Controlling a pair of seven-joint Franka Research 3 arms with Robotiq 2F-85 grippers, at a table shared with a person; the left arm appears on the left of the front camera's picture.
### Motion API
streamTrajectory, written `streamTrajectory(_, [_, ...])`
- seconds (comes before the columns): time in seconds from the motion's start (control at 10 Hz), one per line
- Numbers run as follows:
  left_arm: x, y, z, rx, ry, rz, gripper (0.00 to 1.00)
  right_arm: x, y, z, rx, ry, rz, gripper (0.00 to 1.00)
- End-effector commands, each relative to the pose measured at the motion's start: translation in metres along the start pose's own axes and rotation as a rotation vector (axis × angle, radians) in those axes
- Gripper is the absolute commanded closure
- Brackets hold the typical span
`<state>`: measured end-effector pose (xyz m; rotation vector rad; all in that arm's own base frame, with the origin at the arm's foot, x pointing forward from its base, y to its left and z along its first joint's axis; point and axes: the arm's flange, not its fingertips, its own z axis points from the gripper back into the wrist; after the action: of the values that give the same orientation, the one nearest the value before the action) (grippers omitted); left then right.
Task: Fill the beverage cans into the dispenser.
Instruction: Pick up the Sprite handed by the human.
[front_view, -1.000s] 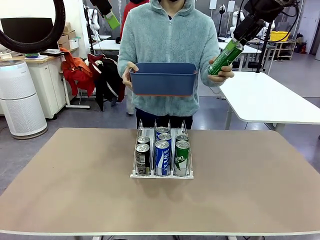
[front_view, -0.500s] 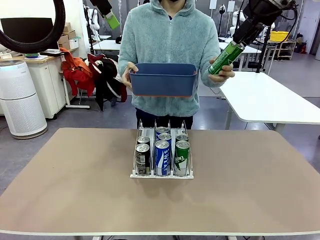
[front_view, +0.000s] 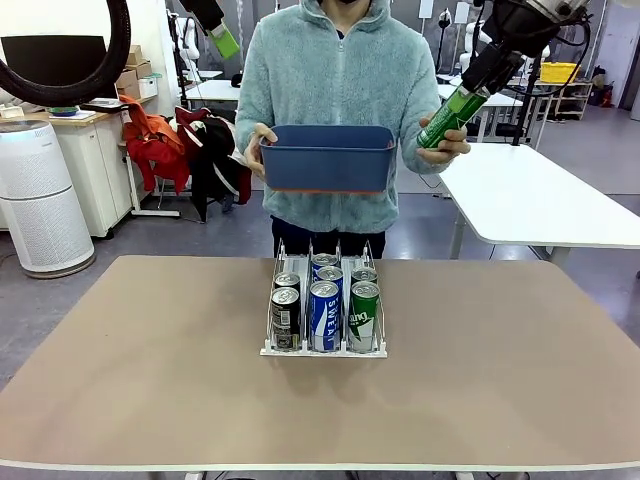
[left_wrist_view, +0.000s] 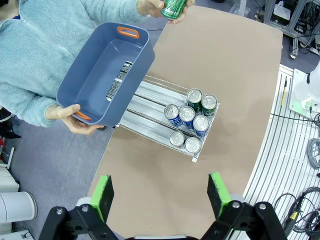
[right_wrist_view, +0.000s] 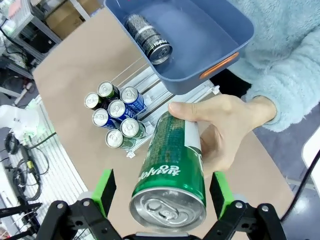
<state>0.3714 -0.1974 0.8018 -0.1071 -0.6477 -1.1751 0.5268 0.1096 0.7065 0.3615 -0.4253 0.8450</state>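
Beverage cans (front_view: 324, 314) stand upright in the dispenser (front_view: 322, 351), seven by our count from above. Two black ones are in one outer lane, three blue-and-white ones in the middle lane and two green ones in the other outer lane, all crowded toward the low front lip, with the rails behind them bare. We see the dispenser sitting at the middle of the table (front_view: 140, 360). Beyond the dispenser's far end stands a person, who holds a dark blue bin (front_view: 327, 160) above and behind it with one hand (front_view: 257, 150). Inside the bin a black can (right_wrist_view: 148, 37) lies on its side. The person's other hand (front_view: 447, 143) holds a green can (front_view: 450, 112) higher than the bin and off to the dispenser's green-lane side, tilted with its silver top toward the right gripper (right_wrist_view: 162, 192). That gripper's jaws are spread wide, one green pad on either side of the can's top end. In the right wrist view we see a plain gap at one pad, while the other sits just beside the can, and the person's fingers are wrapped round the can's body. The left gripper (left_wrist_view: 161, 194) hangs high above the table, looking down on the dispenser, its jaws likewise wide apart with nothing between them.
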Motion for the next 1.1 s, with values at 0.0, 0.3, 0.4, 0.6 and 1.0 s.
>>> streamTrajectory(0.0, [-0.0035, 0.0005, -0.0004, 0.0, 0.013, -0.003, 0.0, -0.0006, -0.0015, 0.0009, -0.008, 0.0, -0.001, 0.0])
streamTrajectory(0.3, [-0.0035, 0.0005, -0.0004, 0.0, 0.013, -0.003, 0.0, -0.0006, -0.0015, 0.0009, -0.008, 0.0, -0.001, 0.0])
streamTrajectory(0.4, [-0.0035, 0.0005, -0.0004, 0.0, 0.013, -0.003, 0.0, -0.0006, -0.0015, 0.0009, -0.008, 0.0, -0.001, 0.0])
streamTrajectory(0.6, [-0.0035, 0.0005, -0.0004, 0.0, 0.013, -0.003, 0.0, 0.0027, -0.0018, 0.0023, -0.017, 0.011, -0.004, 0.6])
streamTrajectory(1.0, [-0.0035, 0.0005, -0.0004, 0.0, 0.013, -0.003, 0.0, 0.0014, -0.0016, 0.0042, -0.054, -0.038, -0.011, 1.0])
